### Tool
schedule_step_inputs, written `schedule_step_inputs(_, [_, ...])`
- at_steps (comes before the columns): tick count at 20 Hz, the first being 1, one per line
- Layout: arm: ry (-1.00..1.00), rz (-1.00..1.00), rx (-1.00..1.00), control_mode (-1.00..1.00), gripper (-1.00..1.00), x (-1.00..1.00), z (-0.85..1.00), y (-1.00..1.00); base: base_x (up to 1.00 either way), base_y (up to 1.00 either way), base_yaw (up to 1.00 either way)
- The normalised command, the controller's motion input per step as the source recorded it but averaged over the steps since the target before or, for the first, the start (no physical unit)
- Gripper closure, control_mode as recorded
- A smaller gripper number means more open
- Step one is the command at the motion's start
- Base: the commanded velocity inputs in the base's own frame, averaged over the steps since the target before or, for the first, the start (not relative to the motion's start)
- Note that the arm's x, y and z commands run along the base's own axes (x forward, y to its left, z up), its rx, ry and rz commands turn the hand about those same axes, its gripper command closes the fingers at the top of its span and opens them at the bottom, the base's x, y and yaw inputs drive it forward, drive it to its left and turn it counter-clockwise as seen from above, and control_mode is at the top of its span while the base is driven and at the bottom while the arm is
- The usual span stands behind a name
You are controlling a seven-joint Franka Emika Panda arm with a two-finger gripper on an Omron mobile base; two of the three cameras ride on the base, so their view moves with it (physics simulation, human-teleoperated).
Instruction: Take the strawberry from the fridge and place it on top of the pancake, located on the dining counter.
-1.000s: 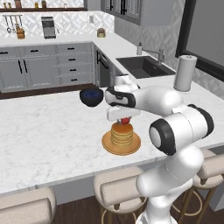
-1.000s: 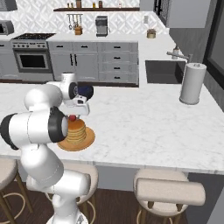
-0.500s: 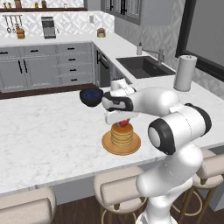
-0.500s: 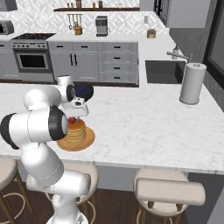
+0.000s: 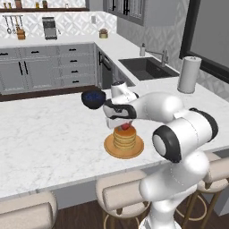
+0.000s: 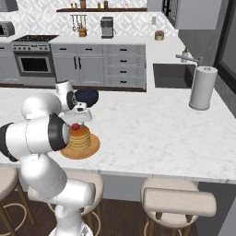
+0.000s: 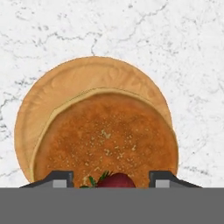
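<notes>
The gripper (image 7: 111, 177) had let go, its fingers apart, the strawberry (image 7: 115, 180) probably resting on the pancake (image 7: 105, 140), so lifting away came next.

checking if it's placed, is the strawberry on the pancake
On. The strawberry rests on the pancake, with the gripper's fingers apart either side.

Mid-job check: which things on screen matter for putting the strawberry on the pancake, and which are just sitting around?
Part of the job:
- strawberry, on top of the stack
- pancake on its tan plate
- dining counter
- hand, directly above the berry

Just lying about:
- dark blue bowl behind the plate
- paper towel roll
- sink
- stools
</notes>
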Motion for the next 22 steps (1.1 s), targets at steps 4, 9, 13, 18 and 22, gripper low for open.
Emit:
schedule_step_inputs(4, [-0.20,0.11,-0.04,-1.00,-1.00,-0.36,0.13,-0.03,0.00,0.00,0.00])
schedule_step_inputs(9, [-0.22,0.11,-0.01,-1.00,-1.00,-0.51,0.24,-0.14,0.00,0.00,0.00])
schedule_step_inputs(13, [-0.16,0.04,0.00,-1.00,-1.00,-0.77,0.37,-0.25,0.00,0.00,0.00])
schedule_step_inputs(18, [-0.10,0.00,0.01,-1.00,-1.00,-0.79,0.45,-0.29,0.00,0.00,0.00])
schedule_step_inputs(22, [-0.05,0.00,0.11,-1.00,-1.00,-0.70,0.66,-0.49,0.00,0.00,0.00])
